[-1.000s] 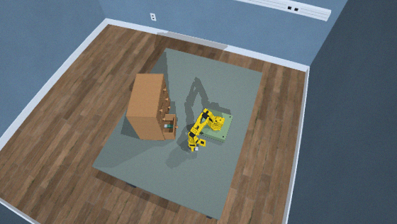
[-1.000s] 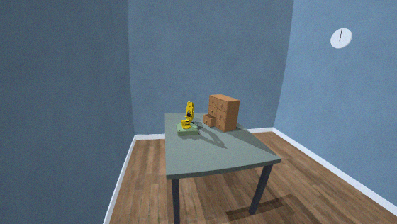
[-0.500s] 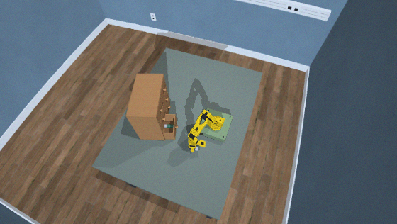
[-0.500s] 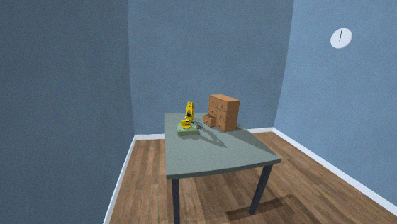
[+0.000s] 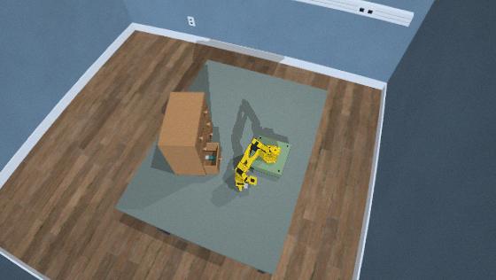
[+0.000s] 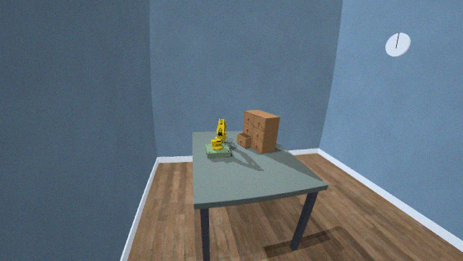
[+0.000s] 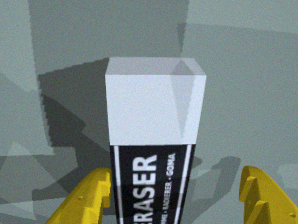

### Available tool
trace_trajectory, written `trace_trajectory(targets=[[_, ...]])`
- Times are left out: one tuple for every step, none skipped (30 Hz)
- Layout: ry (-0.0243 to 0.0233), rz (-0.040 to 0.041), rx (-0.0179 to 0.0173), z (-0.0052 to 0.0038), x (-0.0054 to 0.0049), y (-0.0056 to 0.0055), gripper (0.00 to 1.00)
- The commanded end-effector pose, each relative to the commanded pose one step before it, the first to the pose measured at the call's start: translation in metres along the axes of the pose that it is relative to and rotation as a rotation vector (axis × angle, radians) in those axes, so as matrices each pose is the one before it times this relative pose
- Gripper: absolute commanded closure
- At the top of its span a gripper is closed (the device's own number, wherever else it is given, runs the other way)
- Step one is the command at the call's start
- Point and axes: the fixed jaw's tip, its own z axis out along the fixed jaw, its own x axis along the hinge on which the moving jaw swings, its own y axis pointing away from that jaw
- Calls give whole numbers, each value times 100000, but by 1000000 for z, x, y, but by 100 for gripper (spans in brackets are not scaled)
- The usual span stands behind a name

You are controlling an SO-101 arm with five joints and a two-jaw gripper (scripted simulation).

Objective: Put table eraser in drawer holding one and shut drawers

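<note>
A white eraser (image 7: 156, 116) with a black sleeve marked ERASER lies flat on the grey table (image 5: 266, 221). My gripper (image 7: 178, 183) (image 5: 241, 186) is low over it and open. The yellow fingers straddle the eraser's sleeved end: the left finger is close beside it and the right finger stands well clear. The wooden chest of drawers (image 5: 183, 128) (image 6: 261, 129) stands to the left of the arm. Its lowest near drawer (image 5: 213, 159) (image 6: 244, 140) is pulled out, with a white and a green thing inside; I cannot tell what they are.
The arm's green base plate (image 5: 275, 167) (image 6: 218, 154) sits to the right of the chest. The other drawers of the chest are shut. The table's edges are far from the gripper.
</note>
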Motion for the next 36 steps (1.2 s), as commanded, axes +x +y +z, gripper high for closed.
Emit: trace_trajectory(targets=[[-1264, -868, -1531, 4392, -2343, 3133, 73], [0, 0, 0, 1, 0, 1, 73], [0, 0, 0, -1, 0, -1, 73], [0, 0, 0, 0, 0, 0, 73], [0, 0, 0, 0, 0, 0, 73], [0, 0, 0, 257, -107, 163, 73], [0, 0, 0, 255, -107, 161, 73], [0, 0, 0, 256, -108, 164, 73], [0, 0, 0, 254, -108, 162, 73], [0, 0, 0, 255, -109, 164, 73], [0, 0, 0, 253, -108, 163, 73], [0, 0, 0, 254, -109, 165, 73], [0, 0, 0, 252, -109, 164, 73], [0, 0, 0, 253, -110, 166, 73], [0, 0, 0, 251, -110, 165, 73], [0, 0, 0, 252, -111, 167, 73], [0, 0, 0, 250, -111, 165, 73], [0, 0, 0, 251, -112, 168, 73], [0, 0, 0, 249, -111, 166, 73], [0, 0, 0, 250, -112, 169, 73], [0, 0, 0, 0, 0, 0, 73], [0, 0, 0, 0, 0, 0, 73], [0, 0, 0, 248, -112, 167, 73], [0, 0, 0, 249, -113, 170, 73], [0, 0, 0, 247, -113, 168, 73], [0, 0, 0, 248, -114, 171, 73], [0, 0, 0, 246, -113, 169, 73], [0, 0, 0, 247, -114, 172, 73], [0, 0, 0, 147, -68, 101, 73], [0, 0, 0, 1, 0, 1, 73], [0, 0, 0, -1, 0, -1, 73], [0, 0, 0, 1, 0, 1, 73], [0, 0, 0, -1, 0, -1, 73], [0, 0, 0, 1, 0, 1, 73], [0, 0, 0, -1, 0, -1, 73], [0, 0, 0, 1, 0, 1, 73]])
